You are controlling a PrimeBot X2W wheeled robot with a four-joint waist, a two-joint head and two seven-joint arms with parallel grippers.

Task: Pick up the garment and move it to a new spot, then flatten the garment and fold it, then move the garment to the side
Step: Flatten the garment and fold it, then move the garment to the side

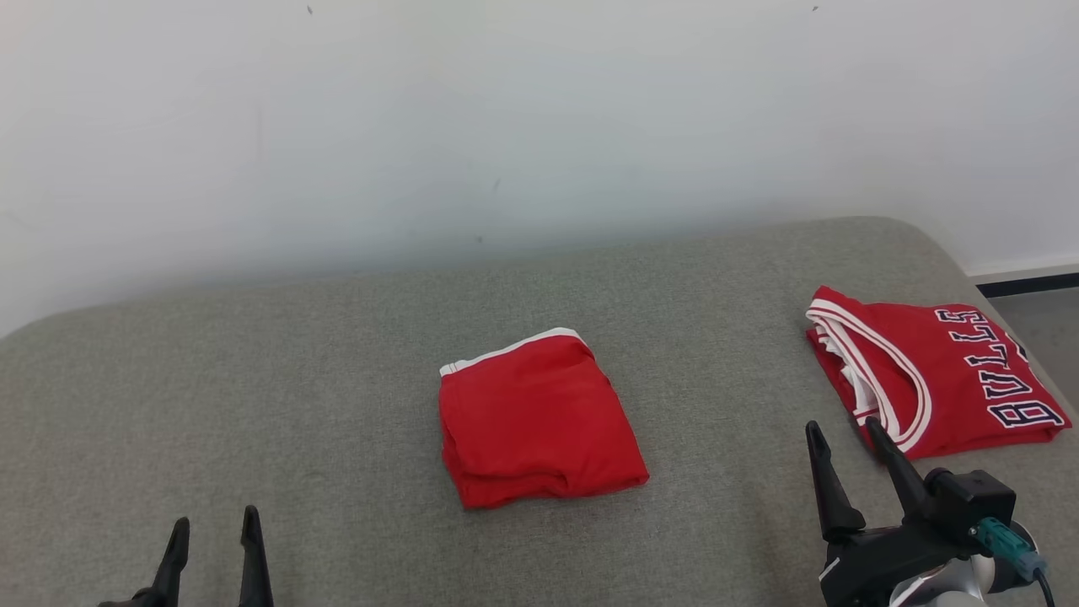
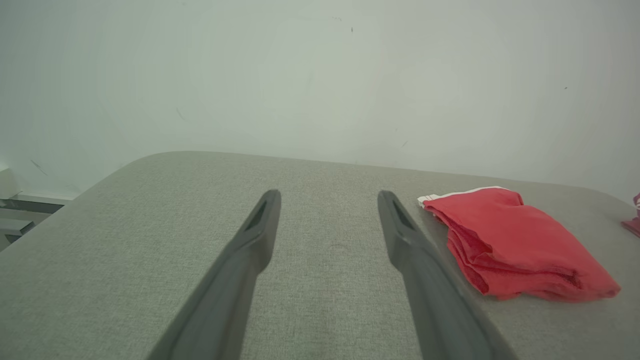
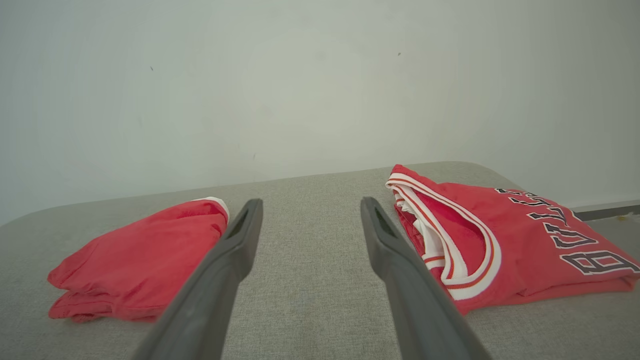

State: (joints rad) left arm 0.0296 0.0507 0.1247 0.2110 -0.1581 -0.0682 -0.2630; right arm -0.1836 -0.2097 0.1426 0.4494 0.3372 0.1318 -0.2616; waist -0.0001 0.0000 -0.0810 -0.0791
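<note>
A folded red garment (image 1: 539, 421) with a white band along its far edge lies flat in the middle of the grey padded surface (image 1: 253, 379). The left wrist view has the garment (image 2: 515, 240) to the right of my fingers; the right wrist view has it (image 3: 140, 250) to the left. My left gripper (image 1: 215, 518) (image 2: 328, 195) stands open and empty at the near left, well apart from the garment. Open too, my right gripper (image 1: 843, 426) (image 3: 311, 201) hovers at the near right, between the garment and a folded red jersey (image 1: 944, 379) (image 3: 500, 240).
The jersey, with white trim and dark lettering, lies near the surface's right edge. A pale wall (image 1: 539, 126) rises right behind the surface. Floor and a dark baseboard (image 1: 1028, 282) show past the right edge. Bare grey fabric spreads across the left half.
</note>
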